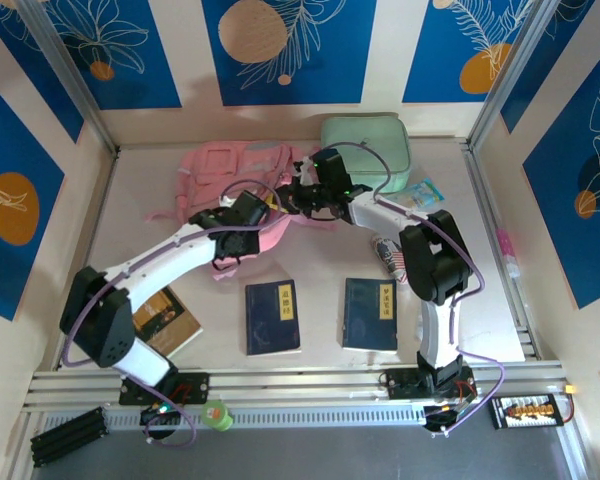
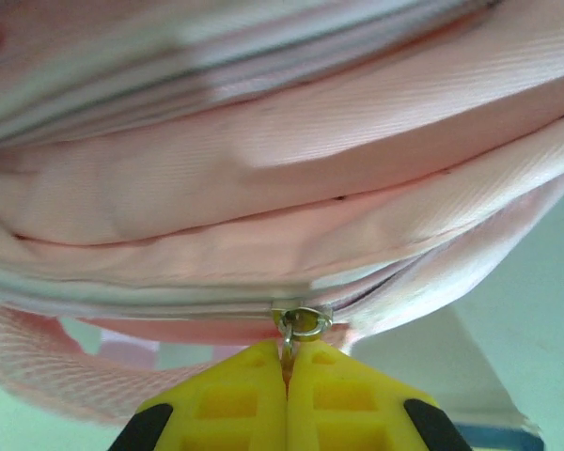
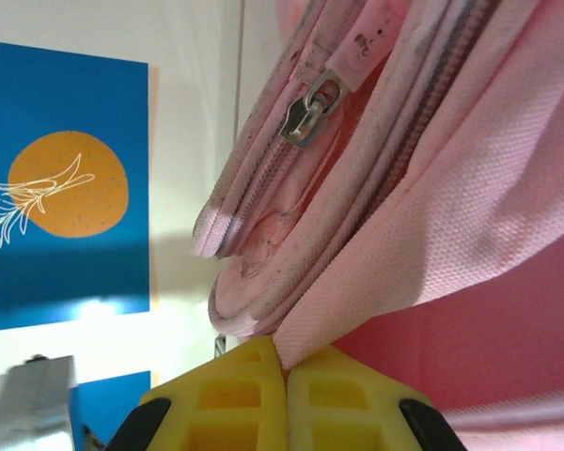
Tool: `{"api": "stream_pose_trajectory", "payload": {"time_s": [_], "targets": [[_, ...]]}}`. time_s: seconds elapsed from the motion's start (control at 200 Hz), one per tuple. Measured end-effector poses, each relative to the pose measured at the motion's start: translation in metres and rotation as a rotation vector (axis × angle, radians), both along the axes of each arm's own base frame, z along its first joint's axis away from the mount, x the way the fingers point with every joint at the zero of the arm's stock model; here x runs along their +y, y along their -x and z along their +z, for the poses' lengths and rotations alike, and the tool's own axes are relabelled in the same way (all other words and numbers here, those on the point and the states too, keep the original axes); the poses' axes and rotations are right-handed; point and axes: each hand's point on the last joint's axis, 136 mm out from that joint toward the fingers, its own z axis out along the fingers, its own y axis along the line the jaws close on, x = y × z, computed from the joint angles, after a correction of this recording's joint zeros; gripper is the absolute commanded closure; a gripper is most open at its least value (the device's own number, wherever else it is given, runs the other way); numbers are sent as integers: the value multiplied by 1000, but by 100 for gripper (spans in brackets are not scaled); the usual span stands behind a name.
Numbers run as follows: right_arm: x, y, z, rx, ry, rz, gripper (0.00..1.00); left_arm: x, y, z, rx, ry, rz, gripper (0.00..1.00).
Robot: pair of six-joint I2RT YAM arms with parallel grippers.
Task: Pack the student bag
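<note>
1. The bag (image 1: 220, 165) lies crumpled at the far middle of the table (image 1: 480, 300), pink, with a mint case (image 1: 365, 150) just beside it at the back right.
2. The left gripper (image 2: 287, 357) has its yellow fingers pressed together on the metal zip pull (image 2: 301, 322), which hangs from a zipper running along the bag's lower edge.
3. The right gripper (image 3: 284, 355) is likewise pressed together, pinching a folded edge of the bag's pink cloth.
4. Above that pinch a second slider (image 3: 307, 115) hangs free on another zipper.
5. From above, both grippers meet near each other at the bag's near right side, the arms reaching in from either side.
6. Two dark blue books (image 1: 272, 316) (image 1: 370, 313) lie flat on the near half of the table, side by side but apart.
7. A brown book (image 1: 168, 318) lies at the near left, partly under the left arm.
8. A small card (image 1: 422, 192) lies near the case, right of the right arm.
</note>
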Motion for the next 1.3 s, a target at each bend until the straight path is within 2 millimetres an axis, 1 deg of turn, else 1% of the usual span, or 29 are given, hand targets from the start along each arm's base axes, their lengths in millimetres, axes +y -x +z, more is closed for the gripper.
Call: {"api": "stream_pose_trajectory", "payload": {"time_s": [0.05,0.12,0.315,0.425,0.54,0.68,0.72,0.78,0.865,0.93,0.985,1.085,1.145,1.16,1.2,1.295], "targets": [[-7,-1,-2,-5,11,-3,100,3,4,6,9,17,-18,100],[-14,0,-5,-9,29,-2,100,3,8,7,32,30,-56,100],[-30,9,-17,-26,96,3,100,12,22,-5,132,14,-147,100],[-43,9,-22,-34,128,-15,100,21,28,-15,182,5,-184,100],[-54,4,-27,-43,157,-37,100,26,30,-18,205,0,-220,100],[-61,2,-34,-41,203,-57,100,29,30,-18,207,-27,-273,100],[-63,2,-36,-39,216,-62,98,29,29,-18,205,-33,-289,100],[-65,0,-39,-34,236,-76,88,26,29,-18,203,-26,-314,100],[-71,0,-42,-17,264,-107,68,19,28,-16,195,-2,-352,100],[-83,-2,-40,20,293,-170,57,15,29,-15,192,15,-376,100],[-95,0,-34,43,307,-223,48,10,28,-13,181,43,-392,100],[-114,17,-20,113,303,-310,30,-5,25,-6,147,109,-436,100],[-120,30,-18,164,300,-351,21,-16,23,-2,127,150,-462,100],[-120,34,-18,169,303,-349,16,-19,23,-1,124,159,-469,100],[-119,45,-22,209,302,-366,10,-25,24,0,121,178,-485,100],[-108,72,-39,293,320,-353,5,-38,25,-2,127,205,-520,100]]}}
